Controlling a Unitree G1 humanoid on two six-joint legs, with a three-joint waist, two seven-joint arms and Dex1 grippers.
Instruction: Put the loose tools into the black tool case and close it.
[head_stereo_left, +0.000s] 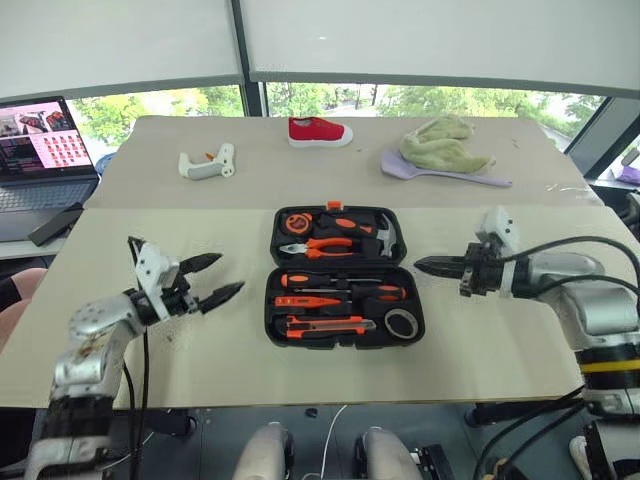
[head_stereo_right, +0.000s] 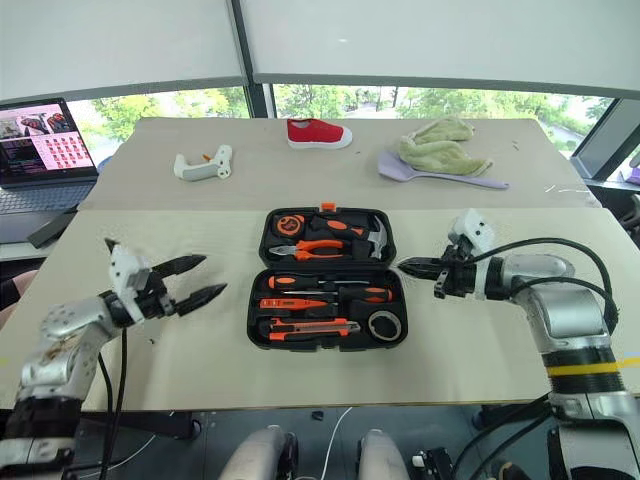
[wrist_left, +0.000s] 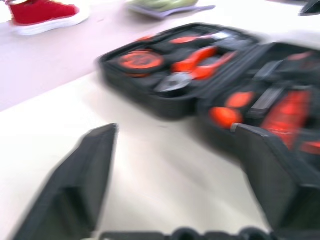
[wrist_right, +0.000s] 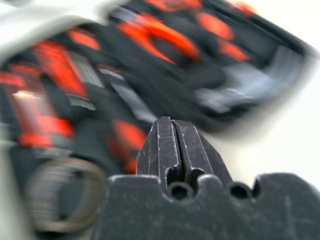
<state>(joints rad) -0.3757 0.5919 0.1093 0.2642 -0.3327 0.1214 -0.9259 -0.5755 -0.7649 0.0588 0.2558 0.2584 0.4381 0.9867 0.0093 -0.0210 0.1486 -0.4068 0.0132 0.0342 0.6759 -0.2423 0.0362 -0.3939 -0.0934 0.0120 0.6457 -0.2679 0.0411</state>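
Left claw (head_stereo_left: 222, 277) is sitting parted, right claw (head_stereo_left: 424, 265) pinched together, both empty, flanking the black tool case (head_stereo_left: 343, 277) lying open mid-desk (head_stereo_left: 500, 340), tools seemingly packed. Closing looks next: flipping the lid.

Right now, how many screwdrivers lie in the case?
3, all in the near half of the tool case: upper screwdriver, middle screwdriver, slim tester screwdriver.

Far left, a white gun-shaped tool (head_stereo_left: 207, 163) is lying on the table (head_stereo_left: 150, 330). A red shoe (head_stereo_left: 319, 131) is sitting far centre. Far right, a crumpled green cloth (head_stereo_left: 442, 145) is resting partly on a lilac spatula (head_stereo_left: 440, 172). A laptop (head_stereo_left: 42, 150) is standing open off the table's left edge, screen glowing.
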